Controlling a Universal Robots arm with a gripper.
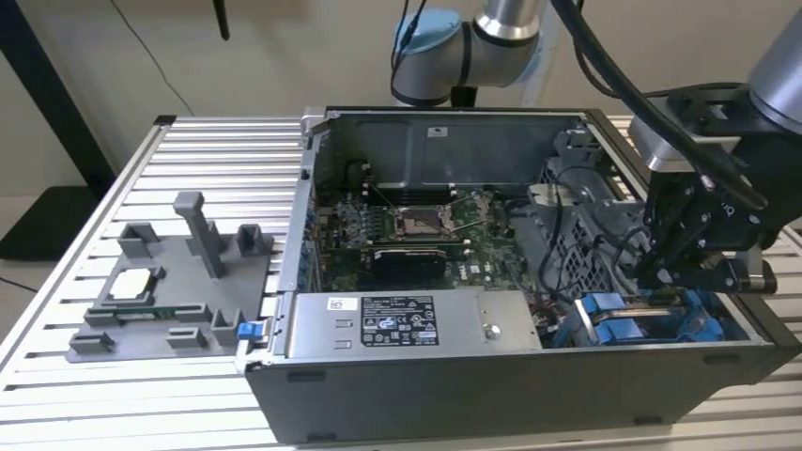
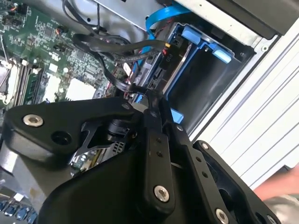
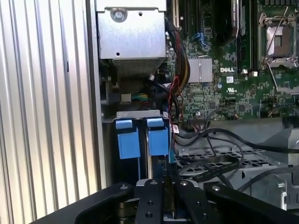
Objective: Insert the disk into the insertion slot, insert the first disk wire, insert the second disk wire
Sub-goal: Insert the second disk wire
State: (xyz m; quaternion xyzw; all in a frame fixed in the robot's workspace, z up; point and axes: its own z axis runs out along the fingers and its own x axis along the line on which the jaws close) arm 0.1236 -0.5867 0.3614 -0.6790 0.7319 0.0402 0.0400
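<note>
- The hand (image 1: 670, 272) was black, with silver screw heads in both wrist views.
- The insertion slot (image 1: 652, 324) was grey metal with bright blue tabs.
- The motherboard (image 1: 414, 230) was dark green.
- The power-supply box (image 1: 408, 324) was grey, with a black-and-white sticker.
- The bench (image 1: 75, 254) was pale silver, ribbed in parallel lines.
- The fixture tray (image 1: 176, 291) was plain grey.
- The cables (image 3: 180, 77) were black, red and yellow.

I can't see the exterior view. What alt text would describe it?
A robot arm's black gripper reaches into the blue-railed insertion slot at the near corner of an open computer case, on the exterior view's right. A grey power-supply box sits beside the slot, and a grey parts fixture stands outside the case.
</note>
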